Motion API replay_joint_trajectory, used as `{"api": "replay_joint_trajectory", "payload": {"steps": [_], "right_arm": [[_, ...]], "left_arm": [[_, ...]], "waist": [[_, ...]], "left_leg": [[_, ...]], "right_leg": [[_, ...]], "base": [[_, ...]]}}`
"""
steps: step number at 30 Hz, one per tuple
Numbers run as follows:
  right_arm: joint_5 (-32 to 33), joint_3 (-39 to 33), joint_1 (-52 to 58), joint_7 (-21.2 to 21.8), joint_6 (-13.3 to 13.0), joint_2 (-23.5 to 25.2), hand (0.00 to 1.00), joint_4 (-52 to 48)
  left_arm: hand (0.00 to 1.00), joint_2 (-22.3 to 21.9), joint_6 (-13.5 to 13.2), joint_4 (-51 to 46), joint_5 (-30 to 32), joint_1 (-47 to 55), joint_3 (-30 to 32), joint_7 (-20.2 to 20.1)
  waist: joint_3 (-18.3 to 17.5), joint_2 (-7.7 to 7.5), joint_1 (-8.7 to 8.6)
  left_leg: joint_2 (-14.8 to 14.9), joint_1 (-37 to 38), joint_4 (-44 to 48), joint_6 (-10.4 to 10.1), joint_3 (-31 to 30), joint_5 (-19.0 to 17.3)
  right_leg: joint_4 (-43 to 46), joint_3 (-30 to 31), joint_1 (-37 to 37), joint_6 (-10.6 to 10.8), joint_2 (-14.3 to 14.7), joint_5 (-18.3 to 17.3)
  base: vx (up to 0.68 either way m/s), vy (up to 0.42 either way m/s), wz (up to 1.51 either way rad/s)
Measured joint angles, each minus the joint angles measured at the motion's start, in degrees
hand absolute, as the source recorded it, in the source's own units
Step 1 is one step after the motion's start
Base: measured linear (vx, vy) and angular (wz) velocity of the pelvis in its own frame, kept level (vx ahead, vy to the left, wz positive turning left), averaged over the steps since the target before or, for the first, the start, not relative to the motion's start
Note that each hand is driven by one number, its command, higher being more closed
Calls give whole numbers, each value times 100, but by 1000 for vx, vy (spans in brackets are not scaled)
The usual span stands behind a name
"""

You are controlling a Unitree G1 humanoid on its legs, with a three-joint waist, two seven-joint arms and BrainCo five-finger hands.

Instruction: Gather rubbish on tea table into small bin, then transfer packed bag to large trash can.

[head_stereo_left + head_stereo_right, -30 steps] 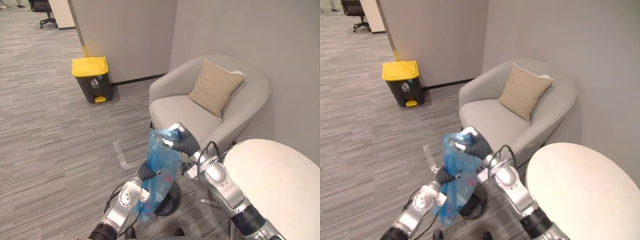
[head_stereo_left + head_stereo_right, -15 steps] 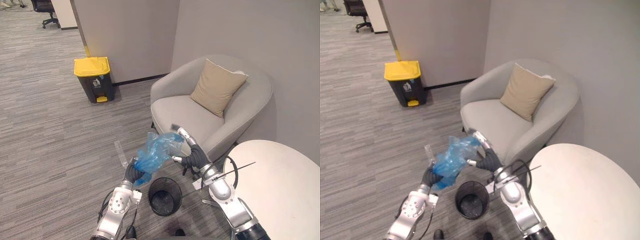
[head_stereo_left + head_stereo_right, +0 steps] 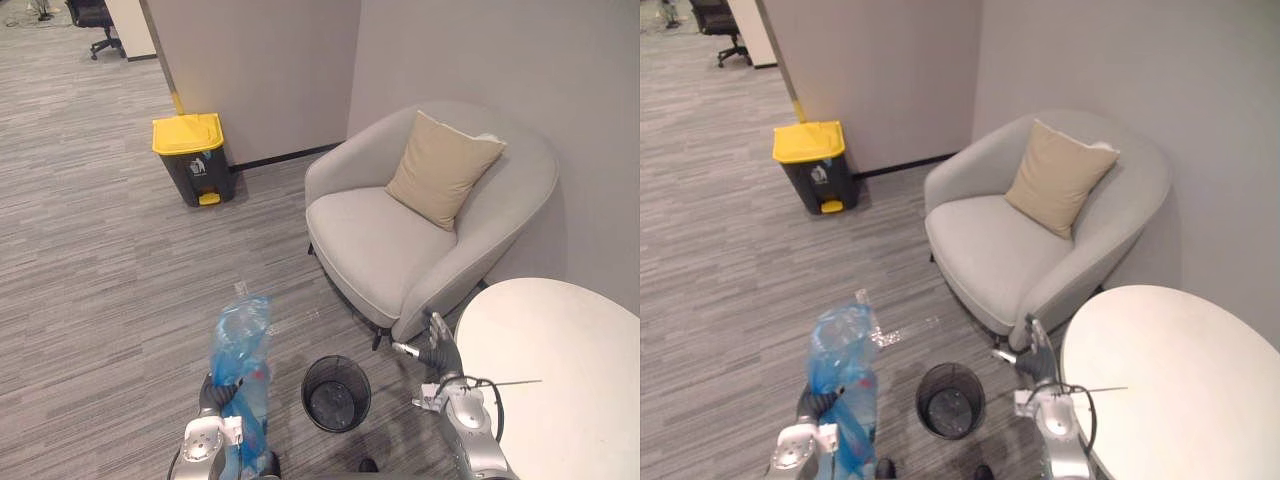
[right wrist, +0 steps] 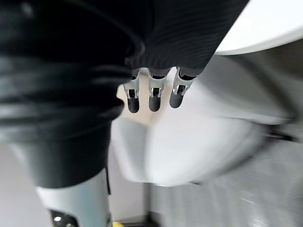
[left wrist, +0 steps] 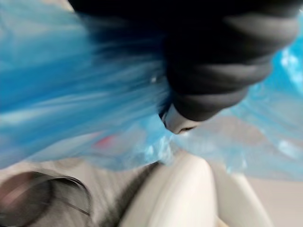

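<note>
My left hand (image 3: 217, 394) is shut on a blue translucent rubbish bag (image 3: 240, 370), which hangs from it over the carpet to the left of the small black mesh bin (image 3: 336, 392). The bag's blue plastic (image 5: 71, 94) lies close against the hand's dark cover in the left wrist view. My right hand (image 3: 438, 350) is open with straight fingers (image 4: 151, 97), raised beside the round white tea table (image 3: 560, 380) and apart from the bag. The large dark trash can with a yellow lid (image 3: 192, 158) stands far off by the wall.
A grey armchair (image 3: 420, 230) with a beige cushion (image 3: 440, 170) stands just behind the small bin. Grey walls run behind the chair. Open carpet stretches to the left toward the large can, and an office chair (image 3: 95, 15) stands in the far corner.
My right hand let go of the bag, straightened and drew back to the table's edge. My left hand swung the bag leftward and down, away from the small bin.
</note>
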Motion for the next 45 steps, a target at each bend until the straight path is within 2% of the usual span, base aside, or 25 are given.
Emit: {"api": "replay_joint_trajectory", "payload": {"steps": [6,8,12,15,16,17,18,19,20,21,22,23,24,26,28,29,32,33,35,36,38,39,40,42,45], "right_arm": [[-17,-125,-194,46,240,-8,0,1836],[-21,-243,-378,17,300,-21,0,2253],[-128,-209,-636,-64,442,29,0,2474],[-125,-212,-597,-144,491,97,0,2471],[-123,-215,-601,-165,506,121,0,2460],[-122,-212,-550,-185,513,178,0,2435],[-121,-210,-454,-199,523,241,0,2357],[-122,-197,-429,-200,522,304,0,2324],[-121,-202,-439,-208,519,334,0,2299],[-119,-212,-514,-225,519,303,0,2282],[-117,-213,-582,-267,518,253,0,2194],[-112,-217,-610,-294,506,213,0,2066],[-107,-213,-718,-343,496,211,0,1953],[-64,-224,-748,-431,506,213,0,1912],[-53,-237,-593,-486,557,241,0,1930],[-52,-295,-599,-501,591,312,0,1948],[-54,-432,-609,-592,611,354,0,1940],[-54,-448,-597,-608,614,333,0,1944],[-59,-497,-585,-602,616,327,0,1978],[-60,-584,-541,-593,621,338,0,1992],[-65,-727,-594,-588,624,272,0,2230],[-66,-737,-629,-587,625,275,0,2343],[-90,-738,-657,-560,660,354,0,2587],[-122,-796,-616,-540,669,420,0,2740],[-125,-870,-615,-538,724,401,0,2924]], "left_arm": [[100,-84,15,1001,-30,-13,313,-153],[100,-107,12,1135,-66,-71,413,-156],[100,-161,22,1325,-82,-254,442,-149],[100,-294,29,1277,-119,-397,432,-140],[100,-362,27,1215,-124,-412,488,-134],[100,-423,24,1153,-129,-422,532,-131],[100,-446,26,1079,-133,-416,534,-128],[100,-447,26,1003,-147,-374,538,-127],[100,-467,26,924,-183,-356,580,-119],[100,-519,31,907,-207,-358,629,-110],[100,-657,35,859,-237,-337,617,-89],[100,-749,28,793,-241,-300,606,-88],[100,-797,17,768,-246,-351,560,-67],[100,-849,38,788,-286,-459,353,-37],[100,-946,38,781,-295,-497,272,-17],[100,-983,44,771,-299,-517,256,-2],[100,-977,48,753,-295,-556,72,-14],[100,-976,48,749,-295,-559,81,-9],[100,-976,60,765,-294,-626,66,-10],[100,-975,81,788,-291,-633,36,-10],[100,-954,99,948,-275,-686,32,-10],[100,-907,104,1003,-275,-692,23,-9],[100,-695,125,1155,-217,-673,-95,-10],[100,-504,160,1356,-163,-612,-130,-11],[100,-337,163,1377,-102,-618,-121,-11]], "waist": [[114,89,110],[309,83,138],[618,41,213],[681,-9,230],[701,16,243],[711,8,235],[714,-74,246],[664,-182,271],[641,-307,313],[646,-276,322],[603,-111,478],[588,-75,612],[616,-45,639],[698,255,554],[669,393,517],[693,298,461],[743,159,436],[730,181,433],[727,186,392],[724,188,378],[675,275,284],[668,237,277],[595,69,267],[536,-27,238],[538,-21,230]], "left_leg": [[-4,217,31,25,158,-92],[-4,276,34,27,232,-93],[-7,176,110,70,411,-113],[47,-249,900,224,279,-450],[98,-345,1022,271,276,-523],[49,-438,1210,284,129,-552],[-54,-467,1381,272,-83,-549],[-143,-597,1546,265,-230,-544],[-210,-777,1741,263,-312,-545],[-180,-885,1801,242,-376,-523],[-84,-1036,1737,166,-413,-449],[-23,-1175,1646,184,-394,-362],[-17,-1472,1643,109,-509,-157],[45,-1640,1420,196,-875,140],[186,-1615,1034,242,-845,60],[269,-1645,981,344,-440,-196],[352,-1788,2530,341,149,-362],[445,-1638,3009,280,196,-628],[671,-1281,3320,286,420,-1231],[772,-1056,3256,268,584,-1375],[634,-699,2447,28,638,-1538],[602,-653,2235,-78,620,-1474],[368,-569,1834,17,611,-1274],[101,-536,1706,108,461,-1195],[-128,-515,1664,221,348,-1254]], "right_leg": [[28,143,123,-24,2,-43],[127,215,87,-22,8,-43],[595,371,-263,5,17,-90],[1267,314,-546,100,-74,-243],[1925,324,-706,163,-113,-618],[3138,272,-952,155,-194,-1022],[4031,272,-943,236,-296,-1255],[4378,392,-873,277,-338,-1341],[4268,520,-810,327,-329,-1553],[4061,525,-754,324,-255,-1648],[3570,520,-668,217,-113,-1740],[3167,520,-567,29,-46,-1904],[2798,476,-647,-145,-36,-2163],[2812,60,-727,-259,131,-2034],[2676,-370,-704,-410,166,-1900],[2426,-608,-662,-515,41,-1704],[2178,-985,-665,-574,-227,-1377],[2155,-1144,-685,-564,-269,-1328],[2141,-1417,-689,-497,-361,-1277],[2087,-1524,-671,-406,-397,-1221],[1845,-1665,-600,-187,-391,-1060],[1768,-1687,-576,-147,-396,-1029],[1394,-1718,-468,-57,-505,-790],[964,-1786,-215,66,-625,-523],[802,-1799,-93,152,-774,-484]], "base": [[62,-1,-13],[21,10,-20],[-26,16,-23],[-50,18,17],[-72,15,44],[-6,-34,76],[-9,-67,102],[-20,-148,101],[-89,-147,75],[-192,-166,38],[-189,-114,6],[-323,-210,2],[-277,-186,31],[-269,-157,79],[-312,-121,89],[-265,-57,91],[-146,-58,77],[-172,38,69],[-171,112,78],[-129,150,77],[-122,189,58],[-103,202,47],[-49,203,30],[-17,221,34],[-27,175,33]]}}
